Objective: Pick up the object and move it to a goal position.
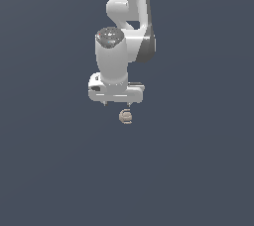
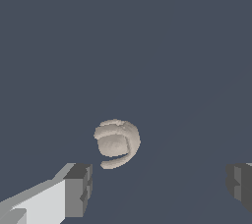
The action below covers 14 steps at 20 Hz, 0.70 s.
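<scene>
Below the white gripper (image 1: pixel 117 104) sits the tan grooved ball (image 1: pixel 126 116) on the dark table (image 1: pixel 198 170); jaws spread wide, released, ball untouched (image 2: pixel 116 143).

The arm (image 1: pixel 128 2) came down from the top of the exterior view, its white links folded above a thick upright wrist (image 1: pixel 111 56) with a dark joint on the exterior view's right. Below the wrist the gripper (image 1: pixel 117 104) pointed straight down, its broad body level. Only two short fingertips (image 1: pixel 105 104) showed under it. In the wrist view the fingers (image 2: pixel 78 188) stood far apart, one at each side, with nothing between them.
</scene>
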Motion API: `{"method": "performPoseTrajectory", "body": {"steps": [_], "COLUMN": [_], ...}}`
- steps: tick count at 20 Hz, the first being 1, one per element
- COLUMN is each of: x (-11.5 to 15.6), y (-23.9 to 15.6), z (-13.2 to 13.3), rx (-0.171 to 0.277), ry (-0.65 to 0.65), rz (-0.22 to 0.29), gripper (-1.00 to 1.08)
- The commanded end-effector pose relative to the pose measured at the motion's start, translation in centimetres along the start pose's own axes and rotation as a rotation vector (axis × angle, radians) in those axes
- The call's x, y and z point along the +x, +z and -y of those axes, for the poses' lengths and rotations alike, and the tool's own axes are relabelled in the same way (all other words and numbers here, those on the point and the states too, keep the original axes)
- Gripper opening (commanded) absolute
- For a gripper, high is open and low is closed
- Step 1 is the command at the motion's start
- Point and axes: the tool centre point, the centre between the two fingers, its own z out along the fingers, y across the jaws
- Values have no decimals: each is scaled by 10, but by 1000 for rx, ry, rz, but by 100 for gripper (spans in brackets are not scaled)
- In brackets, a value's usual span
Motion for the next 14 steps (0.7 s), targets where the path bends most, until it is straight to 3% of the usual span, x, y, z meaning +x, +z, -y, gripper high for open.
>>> {"method": "performPoseTrajectory", "body": {"steps": [1, 14], "x": [0, -13], "y": [1, 57], "z": [1, 20], "rx": [0, -3], "ry": [-4, -157], "rz": [0, -8], "gripper": [100, 100]}}
